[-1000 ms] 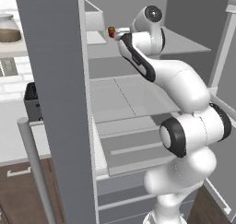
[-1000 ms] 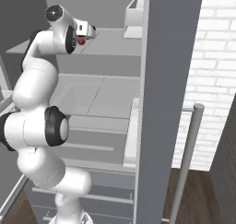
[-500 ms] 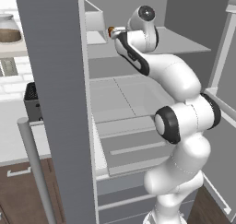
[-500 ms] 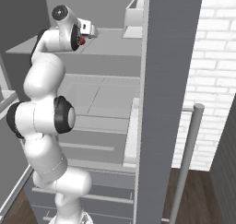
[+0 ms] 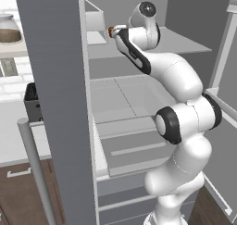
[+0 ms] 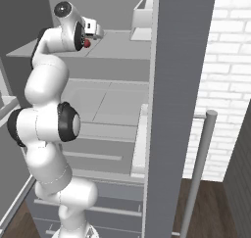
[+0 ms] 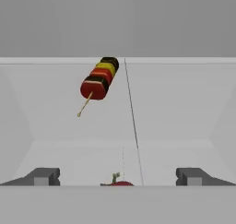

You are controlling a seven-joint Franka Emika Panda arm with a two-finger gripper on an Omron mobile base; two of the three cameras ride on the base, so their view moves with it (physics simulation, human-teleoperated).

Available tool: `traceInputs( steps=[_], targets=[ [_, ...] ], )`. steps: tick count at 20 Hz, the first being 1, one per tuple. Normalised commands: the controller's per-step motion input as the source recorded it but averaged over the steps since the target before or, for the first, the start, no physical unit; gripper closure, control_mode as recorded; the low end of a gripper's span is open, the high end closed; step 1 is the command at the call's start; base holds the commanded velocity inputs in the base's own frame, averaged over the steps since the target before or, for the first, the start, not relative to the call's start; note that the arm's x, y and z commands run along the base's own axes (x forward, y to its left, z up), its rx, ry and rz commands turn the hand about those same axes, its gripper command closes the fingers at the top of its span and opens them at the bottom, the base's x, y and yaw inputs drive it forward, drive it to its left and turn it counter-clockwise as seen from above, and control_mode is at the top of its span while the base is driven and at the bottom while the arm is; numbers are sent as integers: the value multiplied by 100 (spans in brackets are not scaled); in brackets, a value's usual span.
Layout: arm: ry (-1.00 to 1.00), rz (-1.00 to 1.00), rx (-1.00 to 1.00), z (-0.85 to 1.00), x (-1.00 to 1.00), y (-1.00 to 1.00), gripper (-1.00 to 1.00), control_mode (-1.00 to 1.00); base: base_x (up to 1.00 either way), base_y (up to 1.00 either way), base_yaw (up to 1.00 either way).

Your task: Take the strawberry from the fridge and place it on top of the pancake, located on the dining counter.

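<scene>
Jaws are standing wide apart, gripping nothing, with the strawberry (image 7: 120, 182) lying low between the two fingertips (image 7: 44, 176) on the upper shelf (image 7: 175, 108) of the fridge (image 5: 55, 80). Farther back on that shelf, a skewer (image 7: 98, 82) of red, yellow and dark pieces is lying.

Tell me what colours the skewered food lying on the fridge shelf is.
Red, black and yellow bands on a pale stick, the skewer, clearest in the hand view.

In the hand view the strawberry (image 7: 120, 183) at 6 o'clock is cut off by the bottom band, only its red top and green stem showing, while the fingertips (image 7: 44, 176) show as stubs.
</scene>
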Motion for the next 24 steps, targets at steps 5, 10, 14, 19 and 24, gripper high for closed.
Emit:
traceInputs(
  steps=[5, 10, 14, 19, 24],
  targets=[
    [0, 0, 0, -6, -6, 0, -100, -100, 0, 0, 0],
    [3, 0, 0, -12, -1, 0, -100, -100, 0, 0, 0],
    [5, 0, 0, -14, 0, 0, -100, -100, 0, 0, 0],
    [5, 0, 0, -17, 0, 0, -100, -100, 0, 0, 0],
    [5, 0, 0, -9, 0, 0, -100, -100, 0, 0, 0]
  ],
)
